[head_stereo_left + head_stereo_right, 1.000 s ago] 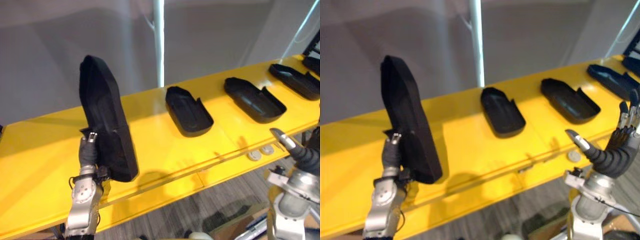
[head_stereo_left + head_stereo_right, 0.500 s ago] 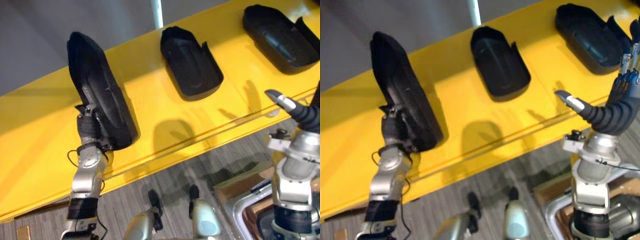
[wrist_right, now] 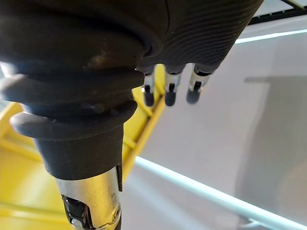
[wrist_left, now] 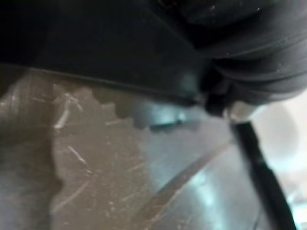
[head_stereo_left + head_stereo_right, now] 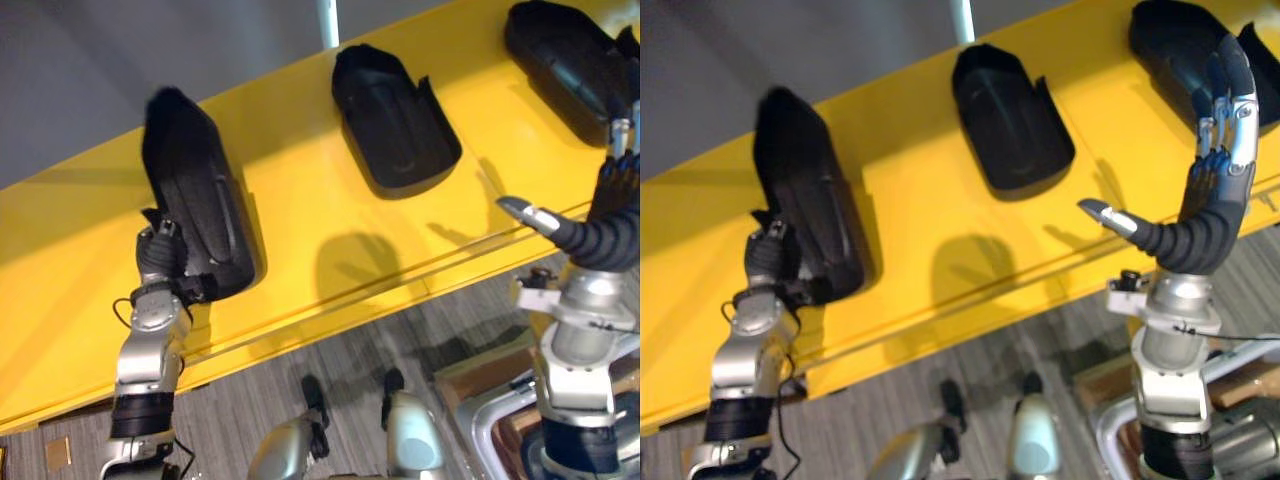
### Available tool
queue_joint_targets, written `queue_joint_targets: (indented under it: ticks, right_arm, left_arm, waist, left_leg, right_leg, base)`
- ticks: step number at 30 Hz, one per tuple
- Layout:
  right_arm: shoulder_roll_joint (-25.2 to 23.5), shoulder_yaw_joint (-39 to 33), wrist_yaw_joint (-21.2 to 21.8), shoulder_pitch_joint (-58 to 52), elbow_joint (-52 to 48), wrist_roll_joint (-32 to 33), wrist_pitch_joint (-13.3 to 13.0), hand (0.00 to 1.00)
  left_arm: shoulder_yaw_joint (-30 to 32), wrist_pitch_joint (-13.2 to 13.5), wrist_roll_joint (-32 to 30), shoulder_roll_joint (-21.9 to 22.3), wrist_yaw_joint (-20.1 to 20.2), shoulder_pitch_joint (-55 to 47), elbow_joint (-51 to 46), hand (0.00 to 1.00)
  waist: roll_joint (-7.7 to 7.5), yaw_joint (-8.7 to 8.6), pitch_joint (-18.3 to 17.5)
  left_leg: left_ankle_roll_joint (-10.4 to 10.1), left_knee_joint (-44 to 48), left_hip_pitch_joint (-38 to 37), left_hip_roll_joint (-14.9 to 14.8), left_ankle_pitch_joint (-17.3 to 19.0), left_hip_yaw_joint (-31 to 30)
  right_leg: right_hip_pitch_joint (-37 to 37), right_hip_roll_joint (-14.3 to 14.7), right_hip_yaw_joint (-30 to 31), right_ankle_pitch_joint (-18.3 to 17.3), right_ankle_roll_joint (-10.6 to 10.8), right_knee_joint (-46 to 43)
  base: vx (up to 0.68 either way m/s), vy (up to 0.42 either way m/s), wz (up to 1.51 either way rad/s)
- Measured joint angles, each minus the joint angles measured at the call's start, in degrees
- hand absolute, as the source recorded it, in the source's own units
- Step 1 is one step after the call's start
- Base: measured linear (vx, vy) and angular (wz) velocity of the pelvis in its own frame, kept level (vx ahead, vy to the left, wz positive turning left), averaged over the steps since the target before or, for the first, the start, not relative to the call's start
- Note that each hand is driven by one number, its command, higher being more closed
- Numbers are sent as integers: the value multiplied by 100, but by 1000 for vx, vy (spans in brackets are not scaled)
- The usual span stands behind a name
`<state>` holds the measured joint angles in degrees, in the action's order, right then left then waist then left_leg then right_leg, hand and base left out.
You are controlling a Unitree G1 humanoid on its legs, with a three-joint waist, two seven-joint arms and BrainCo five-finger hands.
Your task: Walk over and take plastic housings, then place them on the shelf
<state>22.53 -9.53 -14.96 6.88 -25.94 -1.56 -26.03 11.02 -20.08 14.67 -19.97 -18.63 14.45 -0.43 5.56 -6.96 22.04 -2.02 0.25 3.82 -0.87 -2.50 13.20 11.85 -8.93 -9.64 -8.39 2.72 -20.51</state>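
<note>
Left eye view: the left hand (image 5: 160, 262) grasps a black plastic housing (image 5: 190, 200), which rises above this hand over the yellow shelf (image 5: 300, 210). I would lay it flat before letting go. Beside, the right hand (image 5: 1218, 150) is released.

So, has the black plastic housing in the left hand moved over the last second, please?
Yes. The black plastic housing, gripped by the left hand, has dropped towards the yellow shelf: its top stood well above the rear edge, now less far.
</note>
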Motion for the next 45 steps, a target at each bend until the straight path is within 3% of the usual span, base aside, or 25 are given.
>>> queue_joint_targets:
  ticks: [9, 14, 18, 25, 29, 31, 33, 34, 36, 37, 39, 42, 45]
  right_arm:
    - [-18, -17, 128, -172, 6, 88, -1, 0]
    - [-93, -28, 126, -197, 54, 190, -6, 0]
    - [-258, -51, 137, -267, 248, 217, -19, 0]
    - [-621, 88, 449, -628, 291, 445, -183, 0]
    - [-733, 503, 743, -640, 421, 750, -265, 0]
    - [-864, 789, 868, -697, 436, 749, -262, 0]
    - [-897, 932, 873, -738, 436, 749, -260, 0]
    - [-905, 998, 869, -770, 436, 742, -247, 0]
    - [-944, 1119, 847, -890, 437, 686, -234, 0]
    - [-1007, 1143, 837, -982, 436, 629, -226, 0]
    - [-1059, 1140, 794, -1110, 436, 629, -221, 0]
    - [-1143, 1142, 744, -1282, 425, 630, -118, 0]
    - [-1230, 1125, 748, -1460, 398, 641, -95, 0]
  left_arm:
    - [40, 5, 10, -4, -50, 143, 480, 0]
    - [183, 184, 184, -19, -478, 410, 1120, 0]
    - [183, 576, 582, -1, -1169, 539, 1543, 0]
    - [199, 1295, 673, 109, -1888, 598, 1546, 0]
    - [443, 1988, 376, 426, -2056, 510, 811, 0]
    - [450, 2481, 292, 569, -1896, 139, -306, 0]
    - [414, 2728, 274, 707, -1754, -164, -994, 0]
    - [395, 2883, 257, 802, -1620, -384, -1378, 100]
    - [396, 3178, 294, 968, -1248, -1038, -2090, 100]
    - [402, 3348, 404, 1025, -797, -1596, -2529, 100]
    - [400, 3439, 582, 1153, -219, -2192, -2947, 100]
    - [408, 3442, 801, 1232, 780, -3092, -3228, 100]
    - [426, 3311, 806, 1380, 1458, -3754, -3265, 100]
  waist:
    - [10, -24, -19]
    - [21, -42, -159]
    - [-3, -144, -263]
    - [-96, -171, -482]
    - [-116, -133, -624]
    - [-78, -86, -715]
    - [-34, -74, -784]
    - [-6, 1, -816]
    - [54, 50, -958]
    - [71, 136, -1008]
    - [75, 278, -1059]
    - [22, 428, -1177]
    - [-109, 607, -1245]
  left_leg:
    - [1, -8, -156, -14, 0, 40]
    - [3, -59, -177, -70, -1, 138]
    - [4, -100, -300, -108, -2, 144]
    - [4, -185, -523, -169, -1, 157]
    - [5, -195, -586, -184, 1, 121]
    - [5, -201, -594, -196, 1, 77]
    - [5, -210, -623, -181, 0, -39]
    - [5, -240, -689, -180, 0, -45]
    - [5, -279, -716, -168, 0, -154]
    - [3, -288, -747, -169, 1, -204]
    - [-1, -318, -768, -164, 2, -329]
    - [-23, -385, -770, -142, -15, -482]
    - [-25, -391, -763, -127, -15, -572]
  right_leg:
    - [-149, 29, 34, 21, 20, 45]
    - [-206, 131, 76, 163, 18, 286]
    - [-450, 211, 84, 323, 34, 568]
    - [-835, 330, 65, 518, 33, 1035]
    - [-1014, 362, 7, 583, 25, 1293]
    - [-1176, 391, -64, 707, 32, 1515]
    - [-1289, 386, -157, 721, 40, 1602]
    - [-1356, 388, -170, 721, 41, 1634]
    - [-1468, 389, -306, 721, 42, 1750]
    - [-1575, 395, -393, 721, 43, 1849]
    - [-1682, 408, -484, 715, 53, 1973]
    - [-1835, 415, -710, 740, 80, 2149]
    - [-1913, 418, -783, 749, 85, 2218]
  base:
    - [3, -1, -4]
    - [16, -9, -9]
    - [35, 1, -4]
    - [7, 3, -6]
    - [-16, 10, 2]
    - [19, 15, 8]
    - [31, 10, 21]
    - [42, 14, 21]
    - [40, 1, 25]
    - [31, -7, 27]
    - [18, -18, 29]
    - [28, -16, 32]
    - [59, -11, 18]
